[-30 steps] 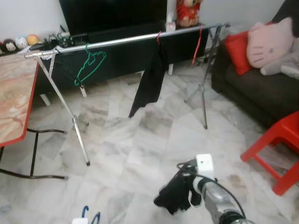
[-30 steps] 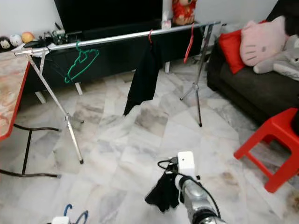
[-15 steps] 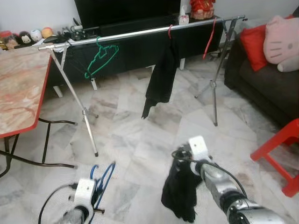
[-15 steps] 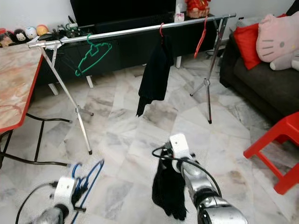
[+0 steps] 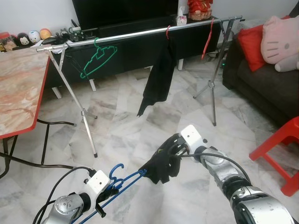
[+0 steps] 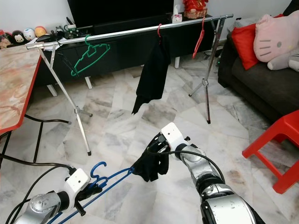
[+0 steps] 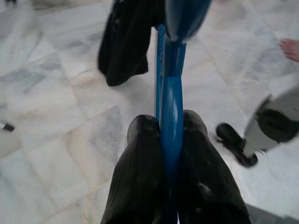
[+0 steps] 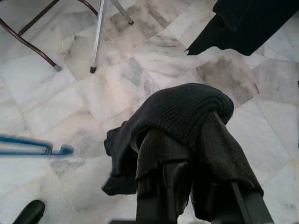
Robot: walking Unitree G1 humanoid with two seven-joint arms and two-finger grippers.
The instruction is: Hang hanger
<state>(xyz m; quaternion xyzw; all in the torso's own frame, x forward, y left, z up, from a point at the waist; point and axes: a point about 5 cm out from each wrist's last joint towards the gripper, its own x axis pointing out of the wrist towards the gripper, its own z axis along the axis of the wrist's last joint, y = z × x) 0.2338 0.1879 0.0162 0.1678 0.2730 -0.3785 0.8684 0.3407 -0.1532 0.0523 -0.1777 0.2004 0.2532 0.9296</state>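
Since half a second ago I've raised both arms: left tool (image 7: 172,140) pinches the blue hanger (image 5: 122,182), right tool (image 8: 184,140) clamps the black garment (image 6: 149,165) near its tip, low before the rail (image 5: 140,34).

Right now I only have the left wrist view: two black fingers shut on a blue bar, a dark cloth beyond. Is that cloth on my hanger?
Observer: The cloth is near the far tip of the blue hanger, but the right end effector is what holds it, fingers shut on it.
Operator: Where is the rail?
Observer: The rail runs across the room ahead, well beyond both arms, above floor level on tripod legs.
Operator: Anything already on it?
Observer: A green hanger near its left end, a black garment mid-rail, a red hanger near the right end.
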